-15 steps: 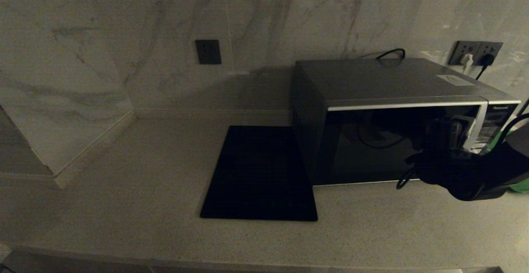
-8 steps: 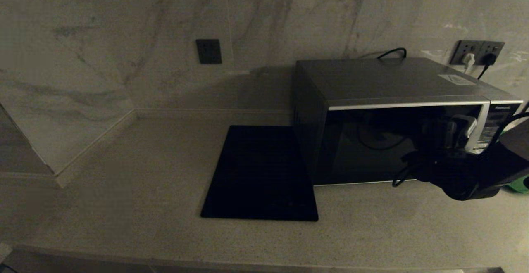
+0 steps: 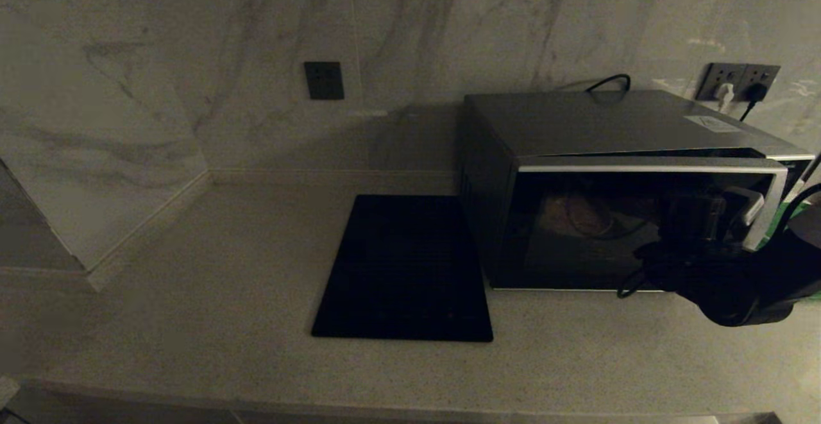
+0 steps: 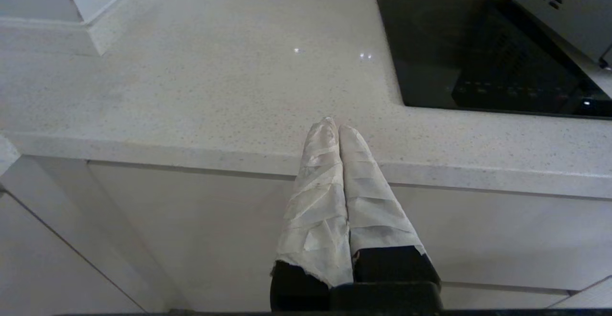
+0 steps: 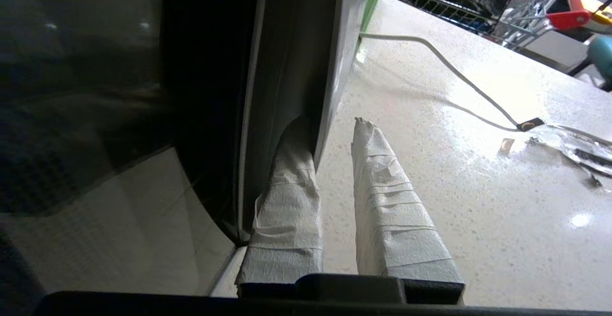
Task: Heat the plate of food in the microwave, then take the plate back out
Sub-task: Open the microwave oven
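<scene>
The silver-grey microwave (image 3: 609, 122) stands at the counter's back right, its dark glass door (image 3: 577, 244) ajar at the right edge. Through the glass a dim, pale round shape shows inside, which looks like the plate of food (image 3: 580, 215). My right gripper (image 3: 725, 209) is at the door's right edge. In the right wrist view the right gripper (image 5: 330, 125) straddles the silver door trim (image 5: 330, 67), one taped finger behind it and one outside, shut on it. My left gripper (image 4: 333, 127) hangs shut and empty at the counter's front edge.
A flat black glass cooktop lies left of the microwave. A green tray (image 3: 779, 219) shows behind my right arm. A white cable (image 5: 454, 72) and small clutter lie on the counter to the microwave's right. Wall sockets (image 3: 737, 82) sit behind it.
The microwave door has swung from closed to slightly ajar at its right edge, and the inside now shows through the glass. My right gripper came toward me with the door.
</scene>
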### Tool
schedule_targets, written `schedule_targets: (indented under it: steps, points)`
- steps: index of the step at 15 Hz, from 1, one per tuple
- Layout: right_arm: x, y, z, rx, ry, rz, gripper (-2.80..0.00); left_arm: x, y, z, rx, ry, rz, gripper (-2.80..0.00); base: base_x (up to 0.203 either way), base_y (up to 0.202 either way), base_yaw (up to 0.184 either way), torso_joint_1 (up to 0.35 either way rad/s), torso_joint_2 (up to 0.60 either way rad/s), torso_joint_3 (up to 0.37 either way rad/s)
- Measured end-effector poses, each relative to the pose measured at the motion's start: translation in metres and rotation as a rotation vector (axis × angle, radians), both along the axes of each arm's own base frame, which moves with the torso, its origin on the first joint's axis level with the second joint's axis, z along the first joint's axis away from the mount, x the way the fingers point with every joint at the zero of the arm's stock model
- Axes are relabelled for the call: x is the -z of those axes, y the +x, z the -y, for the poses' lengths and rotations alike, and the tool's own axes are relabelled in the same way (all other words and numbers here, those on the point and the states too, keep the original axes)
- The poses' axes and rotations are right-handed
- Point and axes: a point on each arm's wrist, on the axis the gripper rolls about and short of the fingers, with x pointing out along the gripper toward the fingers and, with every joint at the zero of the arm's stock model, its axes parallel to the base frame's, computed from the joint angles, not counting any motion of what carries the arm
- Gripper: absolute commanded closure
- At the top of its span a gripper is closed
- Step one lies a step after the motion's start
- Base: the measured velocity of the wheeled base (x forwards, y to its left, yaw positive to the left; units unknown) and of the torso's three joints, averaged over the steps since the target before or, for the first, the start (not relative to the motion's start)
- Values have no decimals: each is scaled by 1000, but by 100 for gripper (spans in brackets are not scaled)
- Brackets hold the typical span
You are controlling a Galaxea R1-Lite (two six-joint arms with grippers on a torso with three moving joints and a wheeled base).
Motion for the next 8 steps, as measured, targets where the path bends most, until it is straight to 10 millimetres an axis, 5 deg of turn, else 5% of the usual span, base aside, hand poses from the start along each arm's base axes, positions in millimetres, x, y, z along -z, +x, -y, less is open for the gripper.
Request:
schedule_targets:
  steps: [8]
  points:
    - [-10,-44,-6,-84,17,48,0,0,0,0,-1,0,0,0,0,0,0,0,0,0]
